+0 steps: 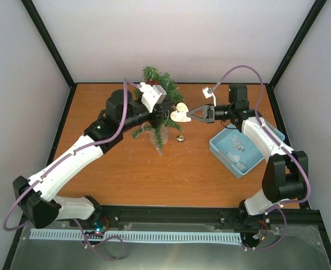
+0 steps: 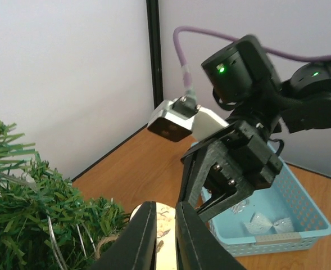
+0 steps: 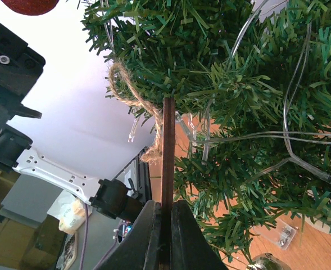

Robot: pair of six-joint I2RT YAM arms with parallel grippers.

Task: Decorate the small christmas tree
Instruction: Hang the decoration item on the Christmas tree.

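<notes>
Wooden heart point(image 1: 180, 115) sits pinched in my right end effector point(image 3: 165, 209) against the small christmas tree point(image 1: 166, 87); left end effector point(image 2: 164, 212), I cannot tell.

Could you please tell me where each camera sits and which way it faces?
Top: above and behind the robot, looking down on the table; left arm and right arm show.
Left wrist: looks past the left gripper at the right gripper and basket.
Right wrist: looks past its fingers, shut on a heart, into the tree.
Shared: all three see the tree.
</notes>
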